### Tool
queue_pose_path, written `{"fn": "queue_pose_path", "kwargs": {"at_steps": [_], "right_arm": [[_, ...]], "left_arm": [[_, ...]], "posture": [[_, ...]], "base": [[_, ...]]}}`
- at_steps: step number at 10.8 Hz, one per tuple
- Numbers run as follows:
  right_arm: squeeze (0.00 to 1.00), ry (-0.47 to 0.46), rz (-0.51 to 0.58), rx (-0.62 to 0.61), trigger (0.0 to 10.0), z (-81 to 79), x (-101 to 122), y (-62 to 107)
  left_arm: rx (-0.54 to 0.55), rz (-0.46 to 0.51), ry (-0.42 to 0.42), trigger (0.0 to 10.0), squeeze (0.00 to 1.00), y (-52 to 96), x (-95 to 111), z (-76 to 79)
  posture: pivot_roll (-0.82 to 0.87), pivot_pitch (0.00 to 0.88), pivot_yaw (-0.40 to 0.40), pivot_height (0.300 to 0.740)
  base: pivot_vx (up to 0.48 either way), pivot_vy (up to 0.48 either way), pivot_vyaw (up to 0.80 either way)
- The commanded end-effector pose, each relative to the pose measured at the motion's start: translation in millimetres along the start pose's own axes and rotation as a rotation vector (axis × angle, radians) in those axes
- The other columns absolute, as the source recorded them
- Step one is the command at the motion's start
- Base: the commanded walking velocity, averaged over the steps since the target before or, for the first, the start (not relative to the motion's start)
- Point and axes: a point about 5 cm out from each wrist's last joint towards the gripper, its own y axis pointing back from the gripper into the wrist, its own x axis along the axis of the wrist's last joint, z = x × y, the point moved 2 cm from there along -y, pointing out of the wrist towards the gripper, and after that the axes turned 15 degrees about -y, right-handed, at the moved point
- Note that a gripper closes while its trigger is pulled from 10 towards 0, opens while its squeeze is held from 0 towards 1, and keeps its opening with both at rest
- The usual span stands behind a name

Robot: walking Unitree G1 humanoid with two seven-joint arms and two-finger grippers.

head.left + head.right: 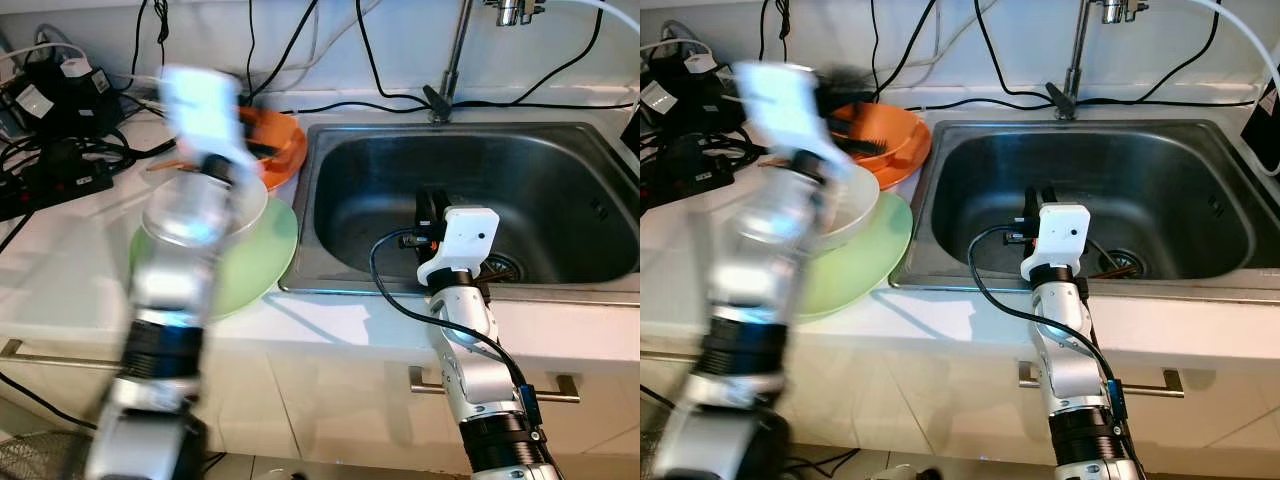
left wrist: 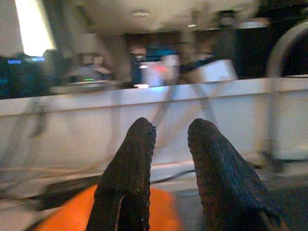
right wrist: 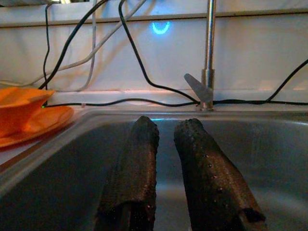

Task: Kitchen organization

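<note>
1. Left wrist view has the left gripper with its fingers parted a bit and nothing between them, hanging over the orange bowl, which sits just below the tips.
2. From the head, that left arm is blurry, reaching up across the white bowl stacked on the green plate on the bench.
3. Orange bowl is at the back of the bench, right beside the sink.
4. Right gripper is above the sink basin, fingers slightly apart, gripping nothing, pointed at the tap.
5. Right arm comes up over the sink's front rim, wrist bent forward.
</note>
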Motion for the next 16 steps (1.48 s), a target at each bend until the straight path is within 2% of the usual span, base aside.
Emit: {"fn": "queue_pose_path", "kwargs": {"at_steps": [1,2,4,6,9,11,12,13,16], "right_arm": [[0.0,-0.001,0.004,0.016,10.0,-5.1,1,-3.9],[0.0,0.002,-0.005,0.021,10.0,-6.0,-1,-4.1],[0.0,0.004,-0.013,0.03,10.0,-6.4,-2,-4.3],[0.0,0.009,-0.024,0.039,10.0,-8.0,-3,-5.5],[0.0,0.007,-0.036,0.052,10.0,-11.2,-7,-4.8],[0.0,0.008,-0.042,0.058,10.0,-12.2,-8,-4.7],[0.0,0.008,-0.042,0.059,10.0,-12.0,-8,-4.6],[0.0,0.012,-0.053,0.064,10.0,-11.3,-10,-3.7],[0.0,0.014,-0.063,0.078,10.0,-12.7,-11,-2.6]], "left_arm": [[0.078,-0.027,-0.012,10.0,0.96,-1.6,0,-21.0],[0.127,-0.071,-0.026,10.0,1.0,2.0,-8,-38.1],[0.199,-0.186,-0.035,10.0,1.0,16.6,-28,-66.0],[0.179,-0.26,-0.027,10.0,1.0,26.9,-34,-78.8],[0.182,-0.349,-0.038,10.0,1.0,44.4,-47,-92.5],[0.179,-0.413,-0.018,10.0,1.0,56.4,-57,-90.4],[0.176,-0.424,-0.01,10.0,1.0,57.7,-59,-89.3],[0.166,-0.471,0.004,10.0,0.0,63.7,-66,-83.9],[0.148,-0.532,0.055,10.0,0.0,71.0,-76,-69.2]], "posture": [[0.05,0.0,0.076,0.74],[0.05,0.0,0.075,0.74],[0.05,0.0,0.071,0.74],[0.06,0.0,0.071,0.74],[0.07,0.0,0.075,0.74],[0.07,0.0,0.071,0.74],[0.07,0.0,0.071,0.74],[0.07,0.0,0.068,0.74],[0.07,0.0,0.066,0.74]], "base": [[0.0,0.0,0.0],[0.0,0.0,0.0],[0.0,0.0,0.0],[0.0,0.0,0.0],[0.0,0.0,0.0],[0.0,0.0,0.0],[0.0,0.0,0.0],[0.0,0.0,0.0],[0.0,0.0,0.0]]}}
